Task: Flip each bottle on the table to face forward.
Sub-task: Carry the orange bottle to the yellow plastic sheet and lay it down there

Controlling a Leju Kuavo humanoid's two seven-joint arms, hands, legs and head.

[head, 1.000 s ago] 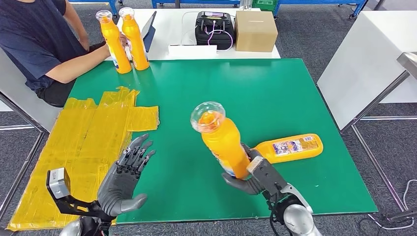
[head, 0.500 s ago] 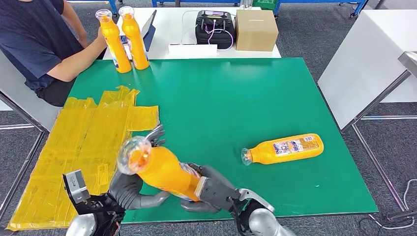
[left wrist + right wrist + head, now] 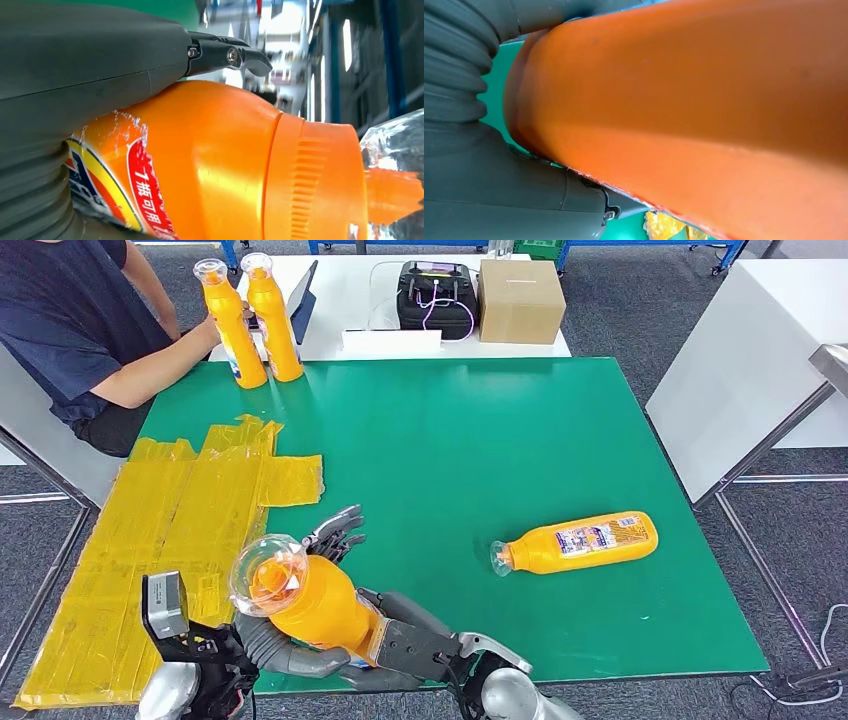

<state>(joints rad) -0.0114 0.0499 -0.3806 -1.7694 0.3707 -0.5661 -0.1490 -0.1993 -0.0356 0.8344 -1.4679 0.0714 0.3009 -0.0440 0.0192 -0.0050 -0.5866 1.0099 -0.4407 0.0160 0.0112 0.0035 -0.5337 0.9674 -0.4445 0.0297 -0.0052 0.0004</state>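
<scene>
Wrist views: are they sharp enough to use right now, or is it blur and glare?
Left wrist view: held bottle label sharp, background blurred and overexposed, clear cap glaring. Right wrist view: bottle too close, soft orange blur. Head view: sharp, evenly lit.

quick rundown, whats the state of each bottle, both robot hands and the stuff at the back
orange plastic bottle with clear cap: tilted, off the table, gripped by the right hand
left hand: closing on that bottle
right hand: grips the bottle's lower body
second orange bottle: lying on its side on the green table, label up
two upright orange bottles: standing at the far corner by a person's hand
brown cardboard box: closed
</scene>
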